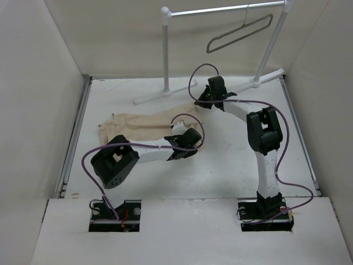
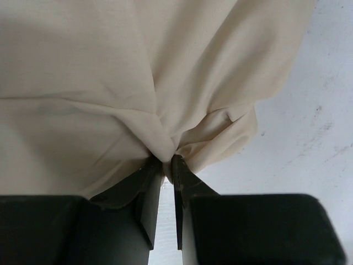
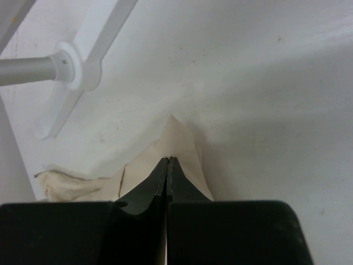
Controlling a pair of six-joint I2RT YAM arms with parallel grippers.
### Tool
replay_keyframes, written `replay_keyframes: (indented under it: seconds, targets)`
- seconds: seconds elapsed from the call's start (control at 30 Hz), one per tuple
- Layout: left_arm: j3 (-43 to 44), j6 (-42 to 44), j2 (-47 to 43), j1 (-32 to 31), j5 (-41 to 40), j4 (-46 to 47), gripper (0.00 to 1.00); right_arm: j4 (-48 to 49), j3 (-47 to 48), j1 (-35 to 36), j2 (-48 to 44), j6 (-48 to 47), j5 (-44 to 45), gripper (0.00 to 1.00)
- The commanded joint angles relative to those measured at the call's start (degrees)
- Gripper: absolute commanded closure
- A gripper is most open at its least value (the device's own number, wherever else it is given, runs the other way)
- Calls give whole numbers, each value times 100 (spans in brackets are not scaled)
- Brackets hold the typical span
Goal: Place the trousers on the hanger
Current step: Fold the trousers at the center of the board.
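Observation:
The beige trousers [image 1: 138,126] lie crumpled across the middle of the table, running from far left toward the rack. My left gripper [image 1: 192,142] is at their near right end, shut on a gathered fold of cloth [image 2: 110,72] that bunches at its fingertips [image 2: 165,163]. My right gripper [image 1: 205,102] is at the far right tip of the trousers, its jaws pressed together on a corner of cloth [image 3: 185,146] that tents up around the tips [image 3: 168,160]. The thin grey hanger [image 1: 240,33] hangs tilted from the rack's top bar, well behind both grippers.
A white tubular garment rack [image 1: 165,55] stands at the back, its feet [image 1: 154,96] on the table close to the right gripper; one foot shows in the right wrist view [image 3: 83,61]. White walls enclose the table on the left, back and right.

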Motion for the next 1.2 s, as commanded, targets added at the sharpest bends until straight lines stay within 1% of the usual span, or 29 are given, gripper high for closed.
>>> replay_keyframes:
  seconds: [0.0,0.07,0.1,0.17,0.2,0.23,0.27,0.33,0.4,0.5,0.6,0.67,0.73,0.77,0.8,0.87,0.93,0.97,1.03,1.17]
  targets:
    - [-94,-61,-332,-58,30,-150,88,29,365,-63,218,95,437,98]
    - [-85,-61,-402,-32,21,-151,88,3,383,-63,254,78,447,94]
    - [-67,-61,-463,-23,3,-177,86,12,331,-63,202,69,446,89]
    - [-6,-35,-630,21,-41,-229,78,117,103,-63,-78,42,429,69]
    - [29,-18,-744,56,-93,-238,74,204,-63,-63,-280,25,385,60]
    - [64,0,-867,82,-154,-238,70,301,-265,-63,-500,7,341,54]
    - [108,18,-990,117,-207,-238,69,389,-493,-63,-737,7,324,49]
    - [178,61,-1192,196,-321,-230,68,434,-845,-63,-1132,7,349,42]
    - [231,114,-1368,302,-418,-238,67,434,-1293,-63,-1511,-10,394,40]
    - [135,185,-1632,504,-401,-238,67,442,-2049,-63,-1977,-19,411,41]
    - [-137,237,-1966,898,-375,-265,67,486,-2735,95,-2277,-37,385,40]
    - [-295,307,-2168,1381,-252,-344,65,486,-3078,262,-2365,-46,289,40]
    - [-375,552,-2204,1960,-77,-396,64,495,-3351,455,-2383,-20,131,40]
    - [-418,728,-2204,2242,-6,-405,64,513,-3465,543,-2374,15,60,44]
    - [-488,904,-2187,2523,47,-379,64,565,-3571,622,-2348,68,34,52]
    - [-673,1229,-2160,3059,135,-335,65,697,-3764,745,-2339,121,-28,71]
    - [-927,1510,-2204,3543,179,-326,67,732,-3975,816,-2487,209,-11,85]
    - [-1094,1634,-2239,3763,162,-292,68,741,-4098,825,-2610,270,15,88]
    - [-1445,1828,-2318,4255,179,-230,70,671,-4405,834,-2900,393,25,92]
    - [-2114,1881,-2546,5161,240,-185,73,478,-5108,1018,-3480,490,-116,93]
